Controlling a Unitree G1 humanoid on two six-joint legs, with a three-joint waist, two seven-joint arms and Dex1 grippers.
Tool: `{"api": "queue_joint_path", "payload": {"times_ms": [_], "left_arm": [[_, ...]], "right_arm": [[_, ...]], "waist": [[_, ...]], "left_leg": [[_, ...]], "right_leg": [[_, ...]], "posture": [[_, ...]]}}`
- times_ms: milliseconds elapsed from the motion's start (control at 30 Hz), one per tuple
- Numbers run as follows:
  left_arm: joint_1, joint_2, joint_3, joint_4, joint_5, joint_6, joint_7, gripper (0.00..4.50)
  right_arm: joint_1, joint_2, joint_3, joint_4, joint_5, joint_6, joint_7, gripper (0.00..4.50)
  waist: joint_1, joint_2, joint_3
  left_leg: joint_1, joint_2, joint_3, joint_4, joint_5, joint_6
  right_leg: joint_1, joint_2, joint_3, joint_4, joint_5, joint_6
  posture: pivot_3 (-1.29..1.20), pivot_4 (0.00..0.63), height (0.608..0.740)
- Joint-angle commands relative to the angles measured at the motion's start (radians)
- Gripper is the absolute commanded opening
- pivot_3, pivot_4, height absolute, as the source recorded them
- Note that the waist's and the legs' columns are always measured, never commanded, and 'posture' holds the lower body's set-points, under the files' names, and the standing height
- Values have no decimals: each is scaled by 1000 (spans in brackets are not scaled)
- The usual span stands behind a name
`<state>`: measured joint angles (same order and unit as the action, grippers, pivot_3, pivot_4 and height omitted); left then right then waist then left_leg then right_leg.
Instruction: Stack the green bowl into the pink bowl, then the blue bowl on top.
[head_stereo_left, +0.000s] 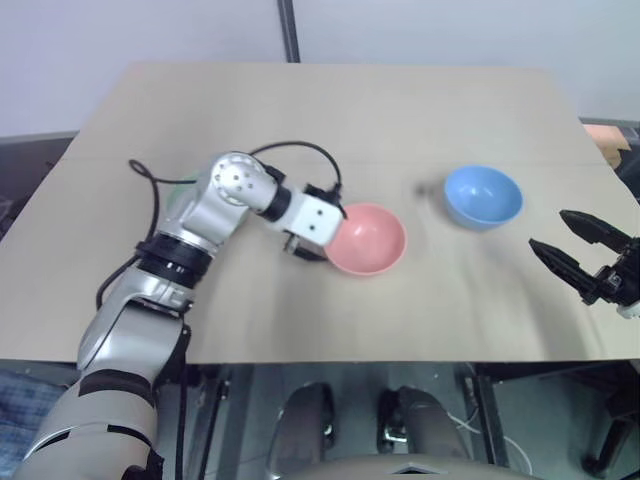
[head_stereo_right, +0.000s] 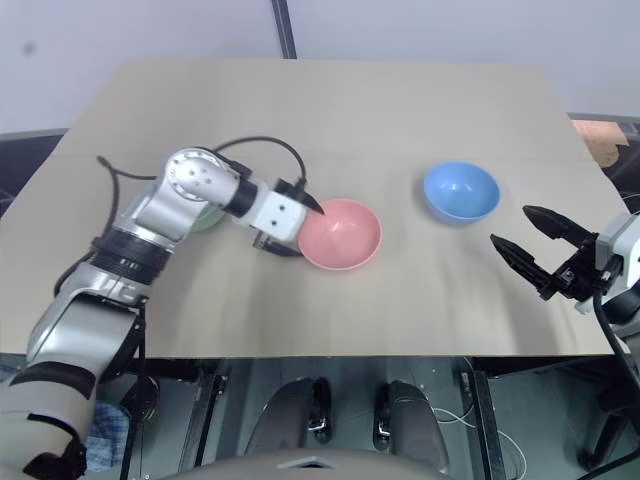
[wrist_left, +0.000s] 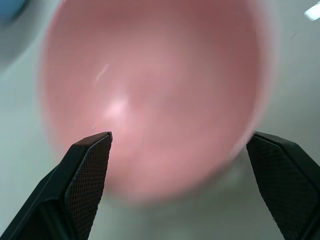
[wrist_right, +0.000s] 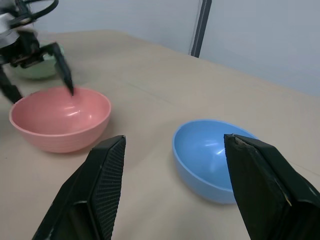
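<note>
Open left tool (wrist_left: 177, 165) — pink bowl (wrist_left: 155, 90) beneath.

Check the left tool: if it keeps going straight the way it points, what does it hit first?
Most likely the pink bowl. The left tool is open and aimed down into the bowl's inside, one finger over the near rim. Depth is unclear, so rim or inner wall could come first.

The light is bright and soft, coming from above. The table (head_stereo_left: 330, 110) has faint shadows. The pink bowl (wrist_left: 155, 90) looks very blurry up close, with a white shine inside. The blue bowl (wrist_right: 212, 155) is sharp, its shine small.
</note>
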<state>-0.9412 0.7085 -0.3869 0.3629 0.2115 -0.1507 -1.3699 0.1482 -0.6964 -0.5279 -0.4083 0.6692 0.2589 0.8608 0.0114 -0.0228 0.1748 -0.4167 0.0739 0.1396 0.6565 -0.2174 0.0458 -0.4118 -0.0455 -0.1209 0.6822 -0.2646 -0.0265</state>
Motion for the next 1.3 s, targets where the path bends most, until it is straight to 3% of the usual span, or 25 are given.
{"api": "queue_joint_path", "payload": {"times_ms": [33, 533, 733, 967, 1167, 1300], "left_arm": [[40, 68, 80, -48, -2, 167, 34, 4445], [341, 268, 196, -206, 53, 496, 205, 4445], [318, 234, 260, -263, 24, 575, 301, 4445], [325, 301, 303, -332, 34, 640, 342, 4445], [490, 411, 390, -446, 25, 766, 333, 4445], [587, 427, 434, -504, 4, 818, 349, 4445]], "right_arm": [[0, -12, -17, -18, 16, -4, 12, 3436], [5, -123, 70, -157, 148, 109, 186, 3436], [-19, -134, 96, -131, 134, 108, 216, 3436], [-12, -132, 98, -105, 119, 102, 245, 3436], [11, -141, 86, -110, 131, 108, 276, 3436], [7, -138, 96, -104, 125, 106, 281, 3436]], "waist": [[-1, 0, 0], [2, 0, -1], [3, 0, -1], [2, -1, -1], [0, -1, -1], [5, -1, -1]], "left_leg": [[0, 0, 0, 0, 0, 0], [1, 1, 0, -1, -2, 4], [1, 1, 0, -1, -2, 4], [0, 0, 0, 0, -2, 4], [1, 1, 0, -1, -2, 4], [1, 1, 0, -2, -3, 4]], "right_leg": [[0, 0, 0, 0, 0, 0], [0, -1, 0, 0, 0, 0], [0, -1, 0, 1, 0, 0], [0, -2, 0, 1, 0, 0], [-1, -1, 0, 1, 0, 0], [-1, -2, 0, 1, 0, 0]], "posture": [[0, 150, 740], [0, 150, 740], [0, 150, 740], [0, 150, 740], [0, 150, 740], [0, 150, 740]]}}
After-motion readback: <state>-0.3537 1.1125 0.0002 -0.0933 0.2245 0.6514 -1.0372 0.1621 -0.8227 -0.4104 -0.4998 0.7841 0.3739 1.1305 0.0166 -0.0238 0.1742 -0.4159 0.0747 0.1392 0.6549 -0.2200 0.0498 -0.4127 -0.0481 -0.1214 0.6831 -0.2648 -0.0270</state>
